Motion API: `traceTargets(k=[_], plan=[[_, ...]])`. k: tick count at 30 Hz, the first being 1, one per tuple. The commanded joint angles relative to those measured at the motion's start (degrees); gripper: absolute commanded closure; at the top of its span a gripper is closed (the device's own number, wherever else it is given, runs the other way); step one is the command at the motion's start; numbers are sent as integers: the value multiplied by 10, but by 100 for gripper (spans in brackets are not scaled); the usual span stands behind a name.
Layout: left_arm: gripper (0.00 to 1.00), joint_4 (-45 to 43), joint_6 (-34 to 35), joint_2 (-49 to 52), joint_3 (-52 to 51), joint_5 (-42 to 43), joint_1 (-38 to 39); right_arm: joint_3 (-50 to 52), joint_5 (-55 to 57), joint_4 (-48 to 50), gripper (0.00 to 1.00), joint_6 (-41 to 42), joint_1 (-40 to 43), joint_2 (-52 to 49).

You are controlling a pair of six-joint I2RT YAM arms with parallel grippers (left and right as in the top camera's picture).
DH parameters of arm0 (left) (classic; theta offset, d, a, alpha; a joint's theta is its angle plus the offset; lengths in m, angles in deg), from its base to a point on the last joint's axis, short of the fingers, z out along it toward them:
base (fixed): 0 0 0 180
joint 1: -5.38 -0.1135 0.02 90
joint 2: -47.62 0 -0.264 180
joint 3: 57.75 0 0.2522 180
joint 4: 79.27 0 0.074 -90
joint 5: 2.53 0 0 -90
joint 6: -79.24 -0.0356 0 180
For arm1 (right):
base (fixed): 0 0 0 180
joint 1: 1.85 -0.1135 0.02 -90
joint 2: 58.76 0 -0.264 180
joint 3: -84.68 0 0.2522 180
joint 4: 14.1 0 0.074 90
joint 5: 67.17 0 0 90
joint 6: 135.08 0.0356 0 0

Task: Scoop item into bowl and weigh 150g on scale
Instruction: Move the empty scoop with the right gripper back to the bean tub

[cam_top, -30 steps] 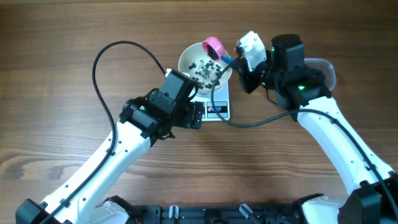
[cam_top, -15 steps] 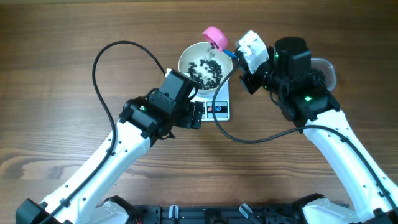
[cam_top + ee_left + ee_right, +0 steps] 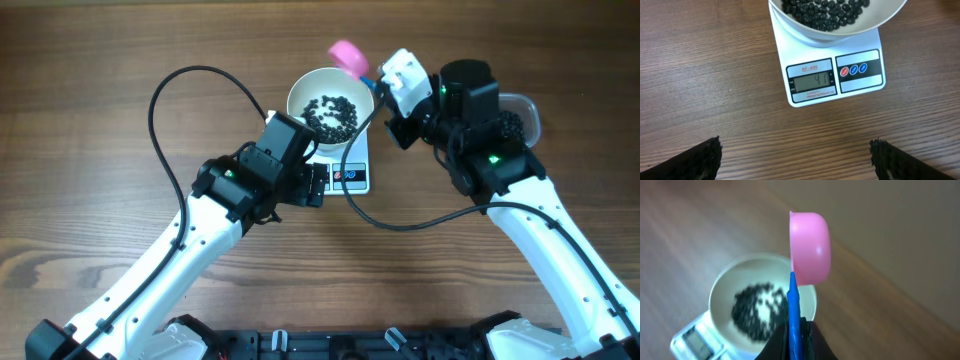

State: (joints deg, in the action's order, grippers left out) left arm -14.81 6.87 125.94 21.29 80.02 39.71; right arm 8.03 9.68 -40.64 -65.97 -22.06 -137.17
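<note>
Our right gripper is clamped on the handle of a pink scoop, just past the far rim of the white bowl of black beans on the scale. The clear tub lies to that arm's right, partly beneath it; our left gripper hangs with jaws wide apart before the scale

I count one bowl, one scale, one pink scoop and one clear tub on the one tabletop; the beans are two heaps, one in the bowl and one in the tub, far too many for me to number. The scale has one display and three buttons: one red, two blue. Of myself I count two arms, the left arm and the right arm, two black cables, and two end effectors, the left end effector and the right end effector.
</note>
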Motion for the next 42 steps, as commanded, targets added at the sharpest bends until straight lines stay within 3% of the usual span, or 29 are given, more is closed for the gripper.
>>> traceTargets(k=[1, 7, 10, 16, 22, 26, 31, 38, 42], plan=[[0, -2, -9, 5, -5, 3, -5, -7, 19, 38, 96, 51, 2, 30], [0, -2, -9, 5, -5, 3, -5, -6, 206, 43, 96, 62, 23, 54], [0, -2, -9, 5, -5, 3, -5, -6, 238, 17, 96, 62, 52, 64], [0, -2, -9, 5, -5, 3, -5, -6, 208, -76, 96, 135, 183, 83], [0, -2, -9, 5, -5, 3, -5, -6, 26, -162, 96, 134, 350, 81], [0, -2, -9, 5, -5, 3, -5, -6, 7, -220, 96, 116, 424, 75], [0, -2, -9, 5, -5, 3, -5, -5, 5, -278, 96, 14, 432, 64], [0, -2, -9, 5, -5, 3, -5, -5, -55, -284, 96, 14, 423, 29], [0, -2, -9, 5, -5, 3, -5, -5, -29, -283, 96, 10, 398, 4]])
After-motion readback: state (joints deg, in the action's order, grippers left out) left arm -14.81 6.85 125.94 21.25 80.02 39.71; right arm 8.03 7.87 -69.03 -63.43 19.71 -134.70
